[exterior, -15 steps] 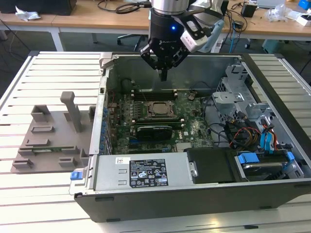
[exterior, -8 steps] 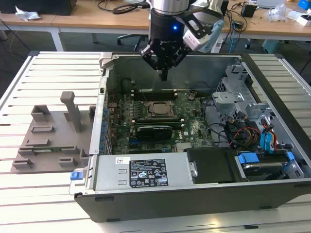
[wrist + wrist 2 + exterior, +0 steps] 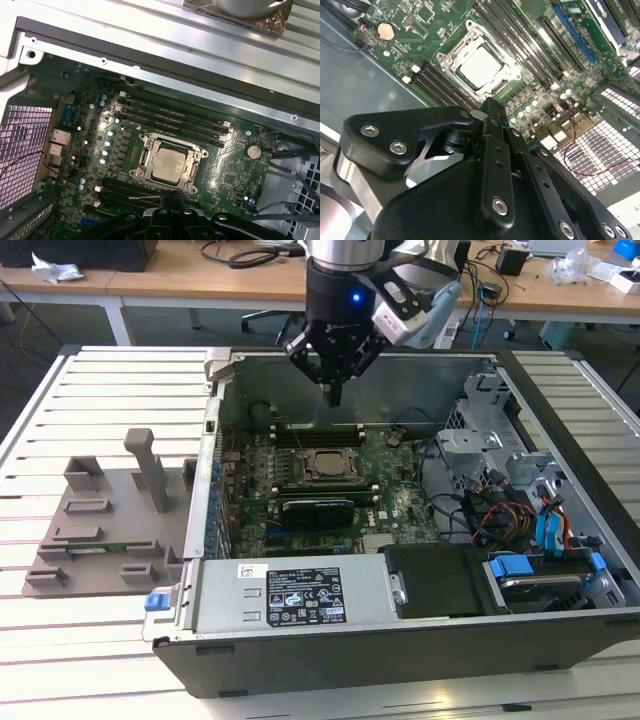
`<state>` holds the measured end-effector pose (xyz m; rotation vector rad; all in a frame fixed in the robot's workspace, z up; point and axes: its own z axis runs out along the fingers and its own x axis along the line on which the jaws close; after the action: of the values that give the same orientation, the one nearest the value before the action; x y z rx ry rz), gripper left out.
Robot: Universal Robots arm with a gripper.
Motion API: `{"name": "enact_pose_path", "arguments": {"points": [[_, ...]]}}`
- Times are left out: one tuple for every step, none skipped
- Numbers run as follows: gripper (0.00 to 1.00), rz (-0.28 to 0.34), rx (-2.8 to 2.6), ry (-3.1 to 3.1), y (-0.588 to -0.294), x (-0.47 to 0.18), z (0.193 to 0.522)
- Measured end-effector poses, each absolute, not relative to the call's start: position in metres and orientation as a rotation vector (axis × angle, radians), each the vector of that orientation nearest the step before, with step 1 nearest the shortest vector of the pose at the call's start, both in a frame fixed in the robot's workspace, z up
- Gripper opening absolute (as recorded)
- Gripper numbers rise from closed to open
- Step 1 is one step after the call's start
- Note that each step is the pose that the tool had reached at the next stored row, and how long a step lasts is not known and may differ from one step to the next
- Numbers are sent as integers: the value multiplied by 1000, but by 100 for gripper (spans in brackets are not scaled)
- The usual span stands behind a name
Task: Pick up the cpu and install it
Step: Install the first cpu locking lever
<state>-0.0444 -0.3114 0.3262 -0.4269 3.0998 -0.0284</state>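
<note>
In the exterior view, the tool (image 3: 333,390) is hanging over the open computer case (image 3: 400,640), near its far wall, with its fingers drawn together into 1 narrow point and nothing between them. The cpu (image 3: 322,466) is sitting below and a little nearer the camera, inside the socket frame (image 3: 322,480) on the motherboard (image 3: 400,510); the grey tray (image 3: 100,530) is lying on the slatted desk (image 3: 60,660) beside the case's left wall, on the exterior view's left. In the second wrist view, the closed tool (image 3: 490,107) is pointing just short of the socket, apart from the cpu (image 3: 481,66), whose pale metal top is showing level within the frame. In the first wrist view, the cpu (image 3: 168,165) is lying flat in the frame, just beyond the tool (image 3: 167,200). Judging from its look, the chip is light, stiff and smooth, likely slippery on top and delicate underneath, so holding it by 2 opposite edges seems safest.
</note>
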Motion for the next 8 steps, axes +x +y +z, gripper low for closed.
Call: {"name": "enact_pose_path", "arguments": {"points": [[11,-22,-422,3100,-311,-45,326],[11,-17,-418,3100,-311,-46,326],[11,-15,-412,3101,-311,-47,326],[11,-15,-404,3102,-311,-49,325],[11,-16,-395,3103,-310,-52,322],[11,-16,-391,3104,-310,-53,321],[11,-16,-387,3104,-309,-54,320],[11,-16,-382,3105,-308,-56,317]]}}
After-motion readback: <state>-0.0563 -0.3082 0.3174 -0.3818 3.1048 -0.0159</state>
